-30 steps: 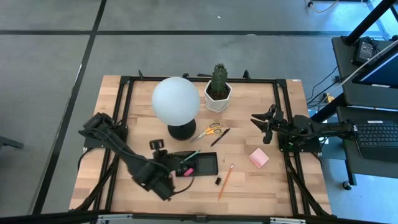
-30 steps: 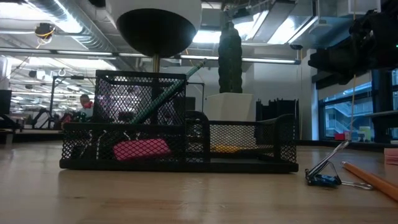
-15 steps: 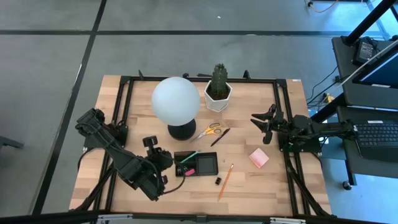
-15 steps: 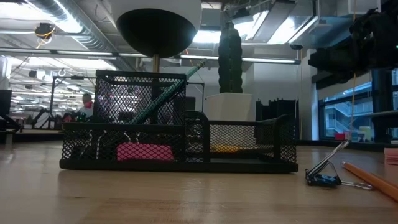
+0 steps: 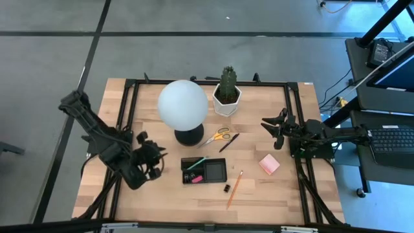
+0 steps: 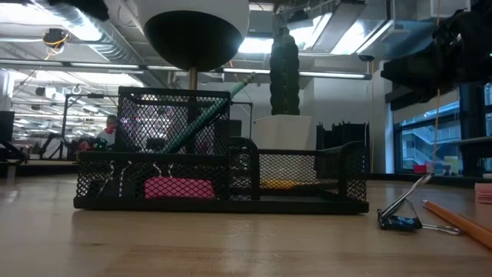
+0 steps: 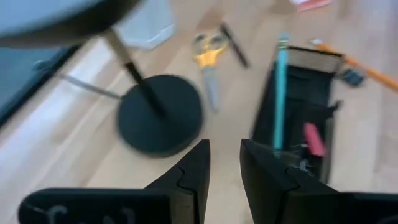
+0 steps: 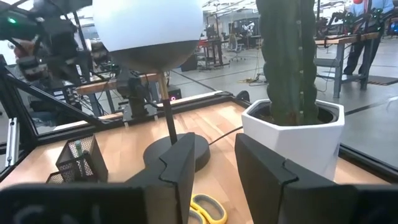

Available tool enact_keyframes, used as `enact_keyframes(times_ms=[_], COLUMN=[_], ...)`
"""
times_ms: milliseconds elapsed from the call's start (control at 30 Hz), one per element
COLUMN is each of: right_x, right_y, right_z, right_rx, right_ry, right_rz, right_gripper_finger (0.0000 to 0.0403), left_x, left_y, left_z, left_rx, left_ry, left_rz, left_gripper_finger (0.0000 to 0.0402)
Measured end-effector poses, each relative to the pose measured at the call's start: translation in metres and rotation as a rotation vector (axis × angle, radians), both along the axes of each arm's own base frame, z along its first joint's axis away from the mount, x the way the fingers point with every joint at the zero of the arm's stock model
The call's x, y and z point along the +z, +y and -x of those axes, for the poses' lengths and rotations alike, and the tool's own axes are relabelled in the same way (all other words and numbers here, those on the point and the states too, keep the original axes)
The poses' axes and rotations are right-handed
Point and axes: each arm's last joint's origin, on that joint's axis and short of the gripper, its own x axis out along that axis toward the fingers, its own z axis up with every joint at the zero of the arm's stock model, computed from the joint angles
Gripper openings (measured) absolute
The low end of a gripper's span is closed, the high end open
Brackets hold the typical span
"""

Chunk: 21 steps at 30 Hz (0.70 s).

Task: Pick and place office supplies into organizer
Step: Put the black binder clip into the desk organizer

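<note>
On the light wooden table (image 5: 272, 194), one green pencil (image 5: 196, 162) and one pink eraser (image 5: 196, 178) are held in the black mesh organizer (image 5: 204, 171); beside it lie one orange pencil (image 5: 234, 188) and one binder clip (image 5: 227, 188). Both the left gripper (image 5: 154, 162) and right gripper (image 5: 270, 131) are seen narrowly parted, empty.

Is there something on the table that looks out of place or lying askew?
Yes. The green pencil leans slanted out of the organizer rather than lying flat. The scissors, black pen, orange pencil, binder clip and pink sticky notes lie loose on the table.
</note>
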Motion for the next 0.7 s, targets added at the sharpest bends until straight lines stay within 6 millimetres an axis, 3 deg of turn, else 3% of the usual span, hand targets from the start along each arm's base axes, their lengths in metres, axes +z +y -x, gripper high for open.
enact_keyframes(times_ms=[167, 433, 700], right_x=[-0.001, 0.002, 0.008], right_y=[0.001, 0.009, 0.009], right_z=[0.000, -0.001, -0.001], right_rx=[0.024, 0.301, 0.302], right_ry=[0.011, -0.020, -0.084], right_rz=[-0.002, 0.023, 0.029], right_gripper_finger=[0.0119, 0.0119, 0.0119], left_x=[-0.039, -0.099, -0.125], left_y=[-0.001, 0.006, 0.021], left_z=[0.010, 0.023, 0.037], left_rx=[-0.069, -0.079, -0.070], left_ry=[-0.118, -0.173, -0.186], left_rz=[-0.050, -0.036, -0.017], left_gripper_finger=[0.0081, 0.0078, 0.0046])
